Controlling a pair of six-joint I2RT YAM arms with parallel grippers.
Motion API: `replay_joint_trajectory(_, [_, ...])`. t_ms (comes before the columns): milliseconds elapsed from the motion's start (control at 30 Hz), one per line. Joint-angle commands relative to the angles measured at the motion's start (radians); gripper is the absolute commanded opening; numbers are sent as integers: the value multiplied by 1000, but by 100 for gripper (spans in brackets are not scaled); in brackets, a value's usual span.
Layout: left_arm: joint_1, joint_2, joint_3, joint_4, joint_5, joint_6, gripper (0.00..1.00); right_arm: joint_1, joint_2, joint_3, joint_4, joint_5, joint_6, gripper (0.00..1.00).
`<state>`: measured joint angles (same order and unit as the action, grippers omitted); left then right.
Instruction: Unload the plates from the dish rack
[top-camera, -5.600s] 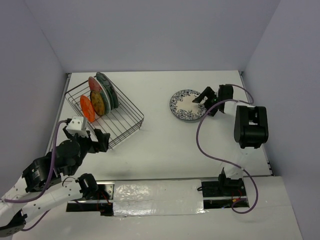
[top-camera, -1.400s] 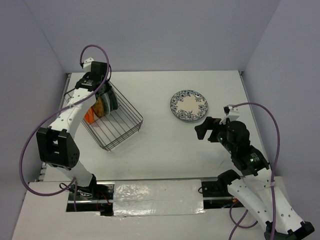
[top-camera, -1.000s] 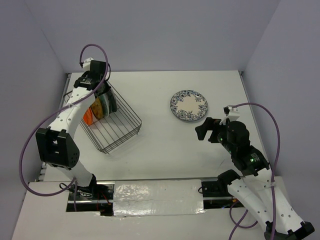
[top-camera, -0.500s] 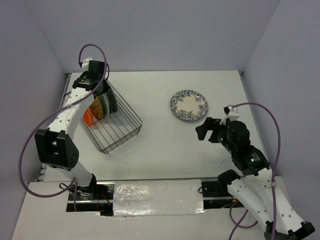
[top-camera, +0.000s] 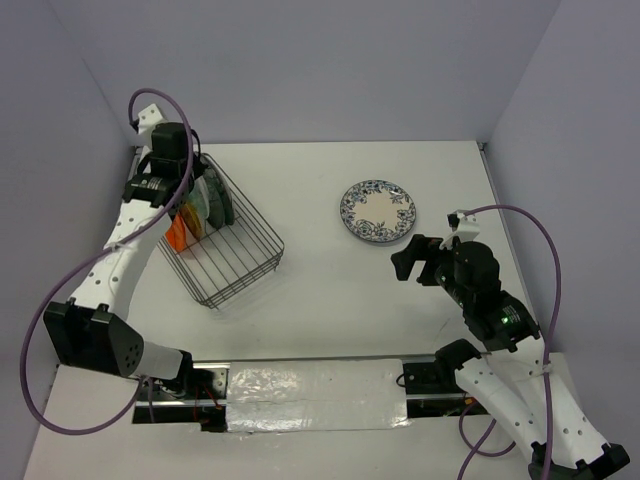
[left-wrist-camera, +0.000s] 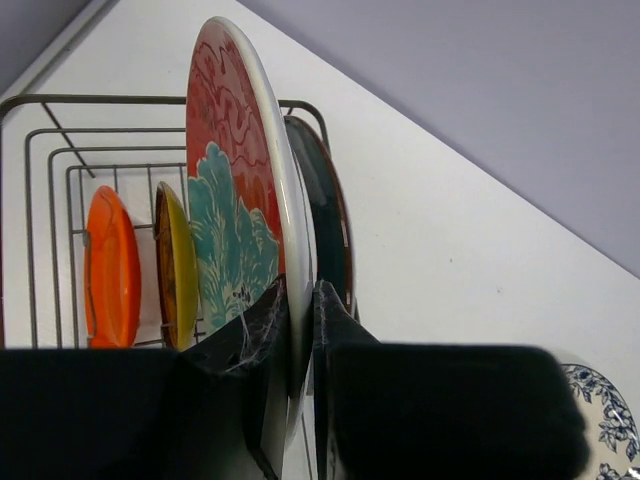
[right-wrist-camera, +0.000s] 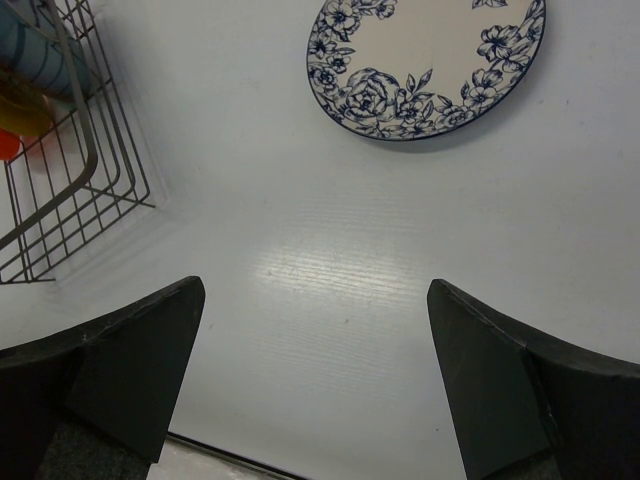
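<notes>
The dish rack (top-camera: 240, 250) stands at the far left of the table, a dark wire basket also seen in the left wrist view (left-wrist-camera: 50, 150). My left gripper (left-wrist-camera: 300, 300) is shut on the white rim of the red plate with the teal flower (left-wrist-camera: 235, 150), which stands upright. Right behind it stands a dark teal plate (left-wrist-camera: 325, 200). To its left are a yellowish plate (left-wrist-camera: 175, 260) and an orange plate (left-wrist-camera: 110, 265). The blue-floral plate (top-camera: 377, 211) lies flat on the table. My right gripper (right-wrist-camera: 315, 330) hangs open above bare table, near that plate (right-wrist-camera: 430, 60).
The rack's near corner (right-wrist-camera: 60, 200) shows at the left of the right wrist view. Grey walls close the table at the back and sides. A purple cable loops over each arm. White table lies between the rack and the floral plate.
My left wrist has swung up and back toward the far left corner, and the fingers have closed on the red plate. The right arm has moved up.
</notes>
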<state>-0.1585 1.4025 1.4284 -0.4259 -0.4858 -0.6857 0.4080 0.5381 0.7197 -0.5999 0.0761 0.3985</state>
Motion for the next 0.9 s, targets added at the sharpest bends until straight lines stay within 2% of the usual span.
replay_joint_trajectory(0, [13,-79,7,193,-60,-9,0,5,-12,23,0,21,-13,100])
replay_joint_trajectory(233, [13,-103,35,226,-5,26,0,5,-7,17,5,25,-7,100])
replay_joint_trajectory(467, [13,-56,86,266,133,110,0,5,-3,20,3,27,-7,100])
replay_joint_trajectory(867, [13,-137,162,184,104,88,0,5,22,50,17,8,-7,100])
